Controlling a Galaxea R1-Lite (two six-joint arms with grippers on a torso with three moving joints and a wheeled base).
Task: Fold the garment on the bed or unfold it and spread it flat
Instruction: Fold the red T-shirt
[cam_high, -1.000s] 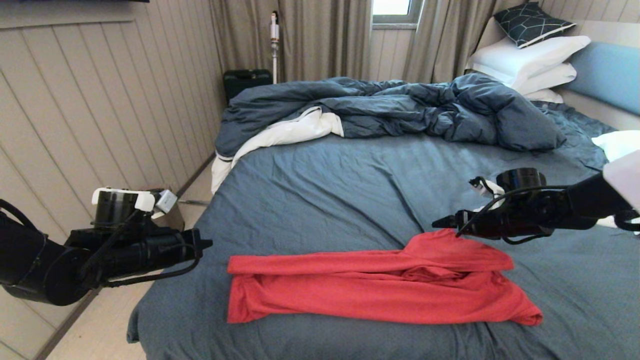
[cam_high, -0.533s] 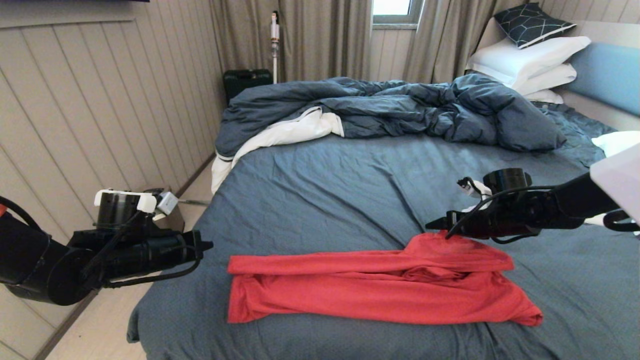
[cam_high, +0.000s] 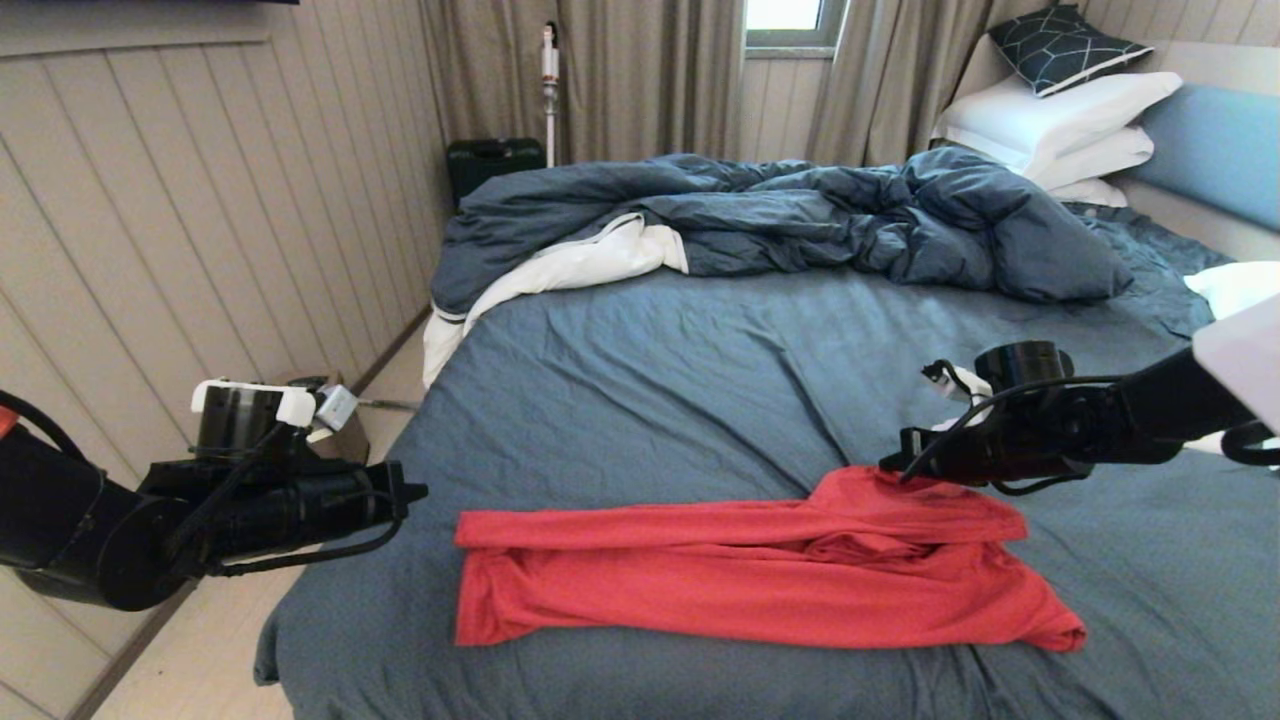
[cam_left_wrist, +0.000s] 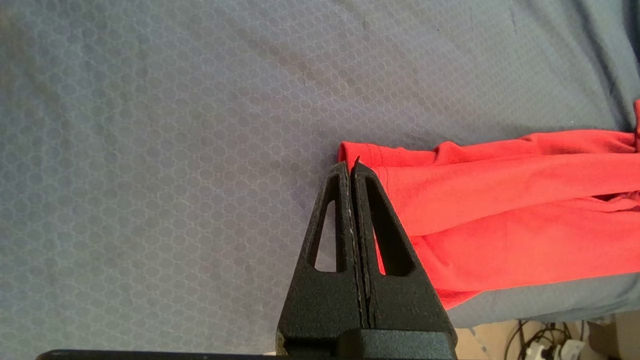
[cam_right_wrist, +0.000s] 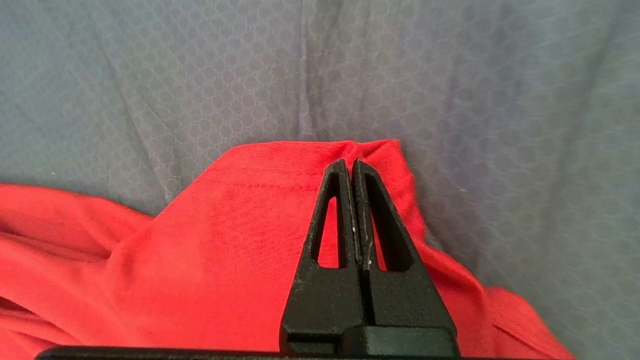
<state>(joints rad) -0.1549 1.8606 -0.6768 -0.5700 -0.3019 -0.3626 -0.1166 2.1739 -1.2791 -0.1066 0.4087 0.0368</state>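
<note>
The main risk is that the right gripper (cam_right_wrist: 352, 162), whose fingers are pressed together at the raised far edge of the garment (cam_high: 740, 575), has only a thin pinch of the soft red fabric, or none at all (the wrist view shows a small pucker at the tips, but I cannot tell how much cloth is truly caught), so a lift could let the edge slip free or drag the whole shirt in a bunch. It might also nip the sheet of the bed (cam_high: 650, 380) along with the shirt. The garment lies folded into a long band near the bed's front edge. The right arm reaches in low and nearly level from the right. The left gripper (cam_left_wrist: 351, 167) is closed and empty, hovering just beside the garment's left end, over the bed's corner.
</note>
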